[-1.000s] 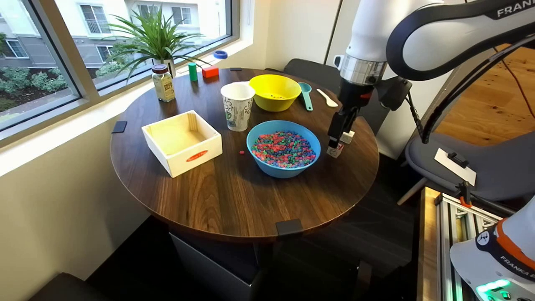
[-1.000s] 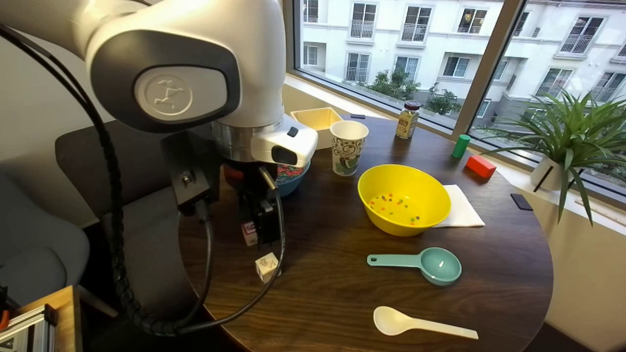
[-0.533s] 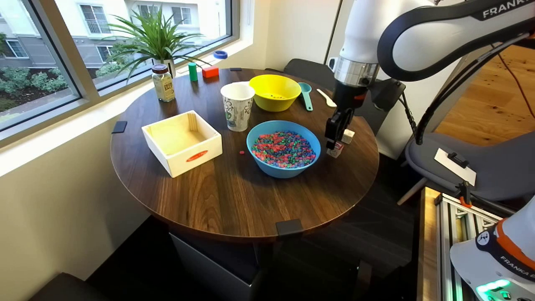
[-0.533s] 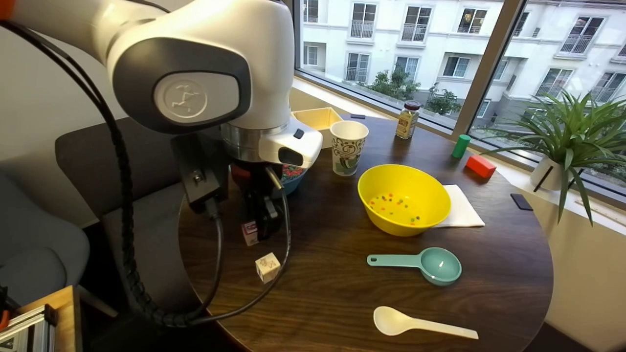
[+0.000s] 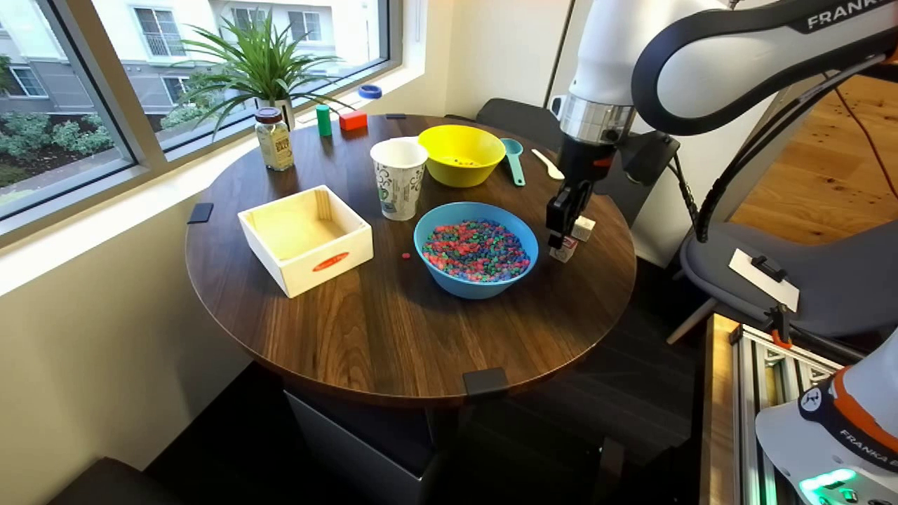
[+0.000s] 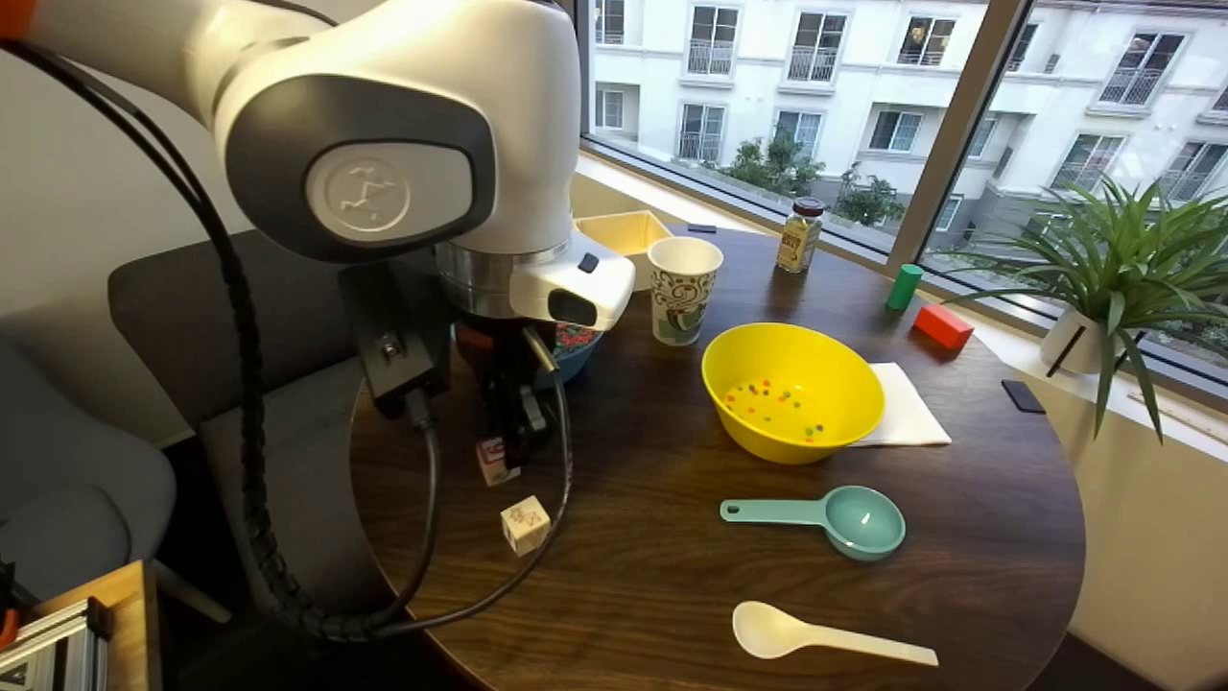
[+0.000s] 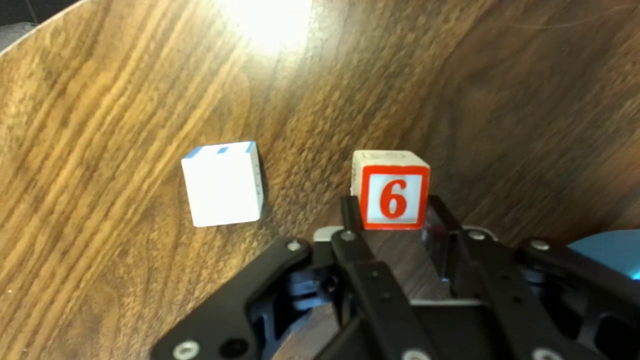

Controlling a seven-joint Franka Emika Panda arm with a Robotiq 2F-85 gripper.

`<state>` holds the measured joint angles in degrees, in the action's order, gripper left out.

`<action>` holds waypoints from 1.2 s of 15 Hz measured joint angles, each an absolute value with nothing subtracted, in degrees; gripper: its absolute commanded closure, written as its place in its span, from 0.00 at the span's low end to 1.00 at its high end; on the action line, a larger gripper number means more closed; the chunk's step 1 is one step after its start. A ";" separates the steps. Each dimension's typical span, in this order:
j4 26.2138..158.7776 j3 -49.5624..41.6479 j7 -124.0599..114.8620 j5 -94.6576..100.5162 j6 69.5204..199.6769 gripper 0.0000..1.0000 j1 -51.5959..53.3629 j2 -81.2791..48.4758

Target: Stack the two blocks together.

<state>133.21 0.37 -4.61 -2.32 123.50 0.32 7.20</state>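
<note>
Near white block (image 7: 225,187), gripper (image 7: 394,210) pinches red-6 block (image 7: 395,192); off-centre-looking hold could let it pivot during lift.

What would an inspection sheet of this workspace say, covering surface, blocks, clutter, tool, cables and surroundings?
Surface: dark wood table; one loose red bit on it.
Job's things: block with the red 6 and pale block, apart, not stacked.
Clutter: blue bowl of coloured bits, yellow bowl, paper cup, wooden box, jar, scoop, spoon, napkin, green cylinder, red brick.
Tool: closed on the block with the red 6; whether lifted, cannot tell.
Cables: black cable hangs in a loop from the arm.
Surroundings: window, potted plant, grey chair.
</note>
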 measured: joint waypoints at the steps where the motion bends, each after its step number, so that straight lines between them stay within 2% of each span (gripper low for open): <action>1: 133.21 0.37 -4.61 -2.30 123.50 0.91 0.31 7.48; 10: 133.81 -0.11 -4.47 2.10 117.46 0.91 -1.39 14.49; 18: 134.24 -1.97 -1.11 5.36 116.85 0.91 -3.01 15.53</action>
